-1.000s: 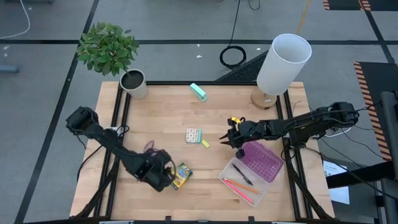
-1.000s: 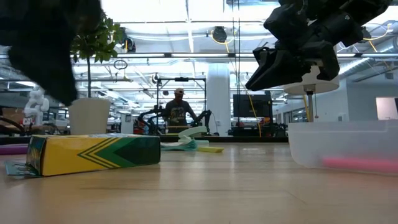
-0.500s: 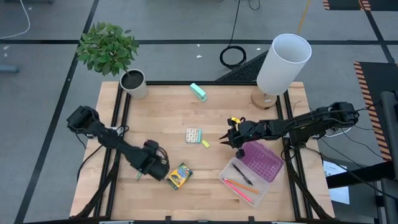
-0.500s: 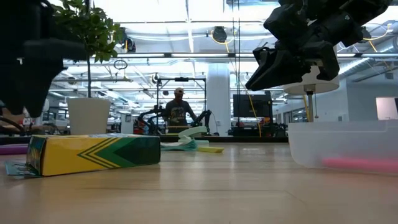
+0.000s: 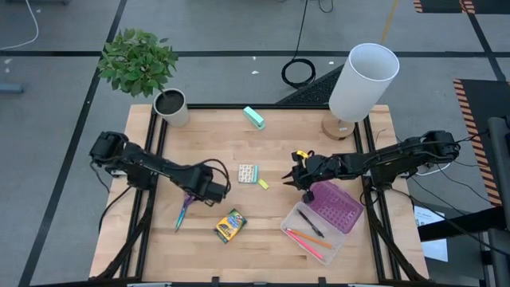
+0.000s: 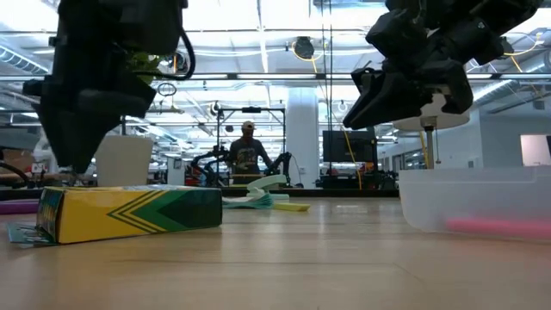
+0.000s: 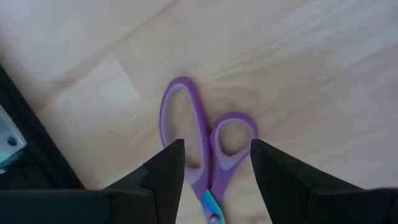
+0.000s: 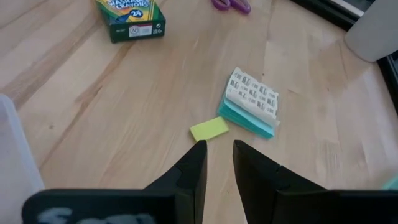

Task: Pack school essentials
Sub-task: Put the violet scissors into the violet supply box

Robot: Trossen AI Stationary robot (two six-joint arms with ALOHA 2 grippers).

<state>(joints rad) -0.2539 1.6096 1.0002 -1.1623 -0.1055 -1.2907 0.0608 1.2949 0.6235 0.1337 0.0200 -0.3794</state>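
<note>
High view: the scissors (image 5: 186,209) lie on the table (image 5: 207,151), crayon box (image 5: 229,226) just beside, card (image 5: 248,172) and eraser (image 5: 263,184) nearer the middle. The left gripper (image 7: 214,171) hangs over the scissors' handles — fingers apart, straddling them. The right gripper (image 5: 292,178) waits beside the tray (image 5: 323,219), fingers narrowly parted, empty.

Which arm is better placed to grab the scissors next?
Left. Its claw is open straight above the scissors, one finger either side of the purple handles. The right claw hangs across the table beside the clear box, nearer the yellow eraser.
</note>
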